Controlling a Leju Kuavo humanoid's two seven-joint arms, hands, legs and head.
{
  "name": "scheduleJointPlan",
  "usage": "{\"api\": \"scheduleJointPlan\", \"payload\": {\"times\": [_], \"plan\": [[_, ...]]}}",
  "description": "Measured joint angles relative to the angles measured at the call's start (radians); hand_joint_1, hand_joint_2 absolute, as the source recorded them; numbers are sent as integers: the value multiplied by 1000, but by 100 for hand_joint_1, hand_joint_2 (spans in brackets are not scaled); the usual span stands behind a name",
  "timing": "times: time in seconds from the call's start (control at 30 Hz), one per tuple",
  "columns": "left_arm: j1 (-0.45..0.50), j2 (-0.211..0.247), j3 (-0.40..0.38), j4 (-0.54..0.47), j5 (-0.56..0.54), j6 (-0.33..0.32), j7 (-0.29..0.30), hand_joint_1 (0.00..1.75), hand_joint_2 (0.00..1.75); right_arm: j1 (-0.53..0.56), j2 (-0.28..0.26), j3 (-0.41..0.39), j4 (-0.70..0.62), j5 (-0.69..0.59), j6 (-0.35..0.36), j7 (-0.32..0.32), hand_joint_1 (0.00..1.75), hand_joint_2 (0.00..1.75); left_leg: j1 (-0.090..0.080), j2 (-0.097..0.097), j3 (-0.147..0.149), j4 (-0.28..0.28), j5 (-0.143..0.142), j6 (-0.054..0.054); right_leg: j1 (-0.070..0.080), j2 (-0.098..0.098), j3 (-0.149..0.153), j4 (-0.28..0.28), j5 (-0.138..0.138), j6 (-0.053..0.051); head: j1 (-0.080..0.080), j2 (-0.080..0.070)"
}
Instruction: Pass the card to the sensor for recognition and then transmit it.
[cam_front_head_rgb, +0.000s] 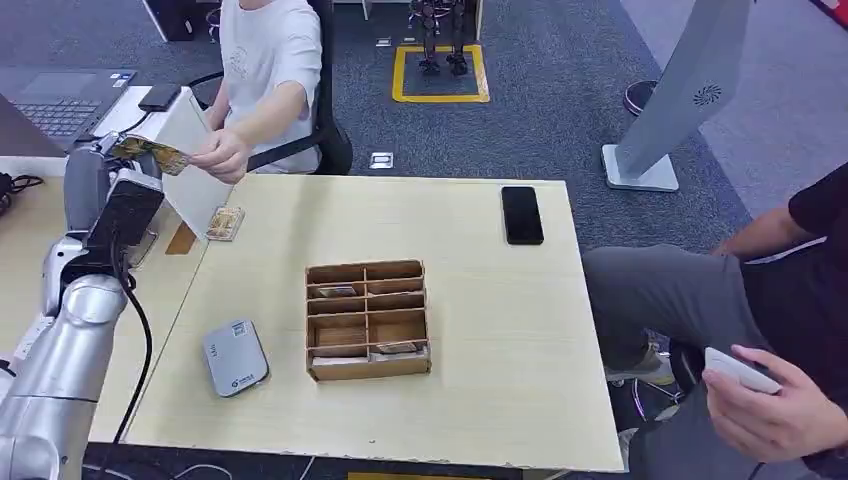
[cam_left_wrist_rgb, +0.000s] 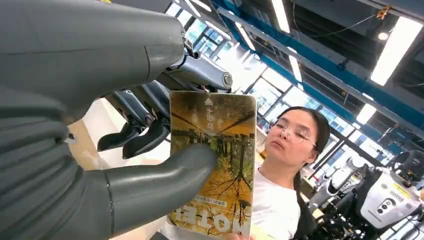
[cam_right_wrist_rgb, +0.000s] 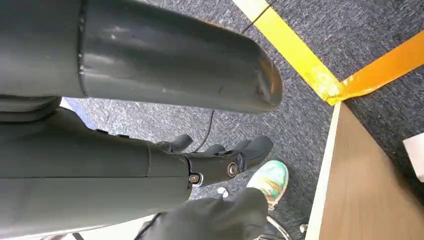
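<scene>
The left hand (cam_left_wrist_rgb: 150, 145) pinches the card (cam_left_wrist_rgb: 215, 165) (its far end in a person's hand (cam_front_head_rgb: 222, 155)), while the right hand (cam_right_wrist_rgb: 210, 165) hangs, fingers loosely apart

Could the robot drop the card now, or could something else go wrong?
Maybe. The left hand pinches the card with just thumb and fingers, while a person's hand holds the other end. If either lets go at the wrong moment, the card could fall beside the table, away from the grey sensor.
</scene>
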Motion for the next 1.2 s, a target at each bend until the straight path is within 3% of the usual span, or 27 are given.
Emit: {"api": "scheduleJointPlan", "payload": {"times": [0.8, 0.83, 1.0, 1.2], "plan": [[6, 0, 0, -1, -5, 2, 0, 175, 175, 0, -2, 0, 6, -3, -12, -3, 0, 0, 0, 0, 0, 0, 0, 0, 0, 0, 0, 0, 0, 0, 0, 0], [6, 0, 0, -1, -4, 3, 0, 0, 175, 0, -2, 0, 6, -3, -12, -3, 0, 0, 0, 0, 0, 0, 0, 0, 0, 0, 0, 0, 0, 0, 0, 0], [10, 8, 0, -4, -6, 21, -38, 0, 175, -1, -4, 3, 11, -3, -16, -6, 0, 0, 0, 0, 0, 0, 0, 0, 0, 0, 0, 0, 0, 0, 0, 0], [10, 10, 0, -5, -7, 18, -23, 0, 175, -1, -5, 8, 18, -10, -16, -7, 0, 0, 0, 0, 0, 0, 0, 0, 0, 0, 0, 0, 0, 0, 0, 0]]}}
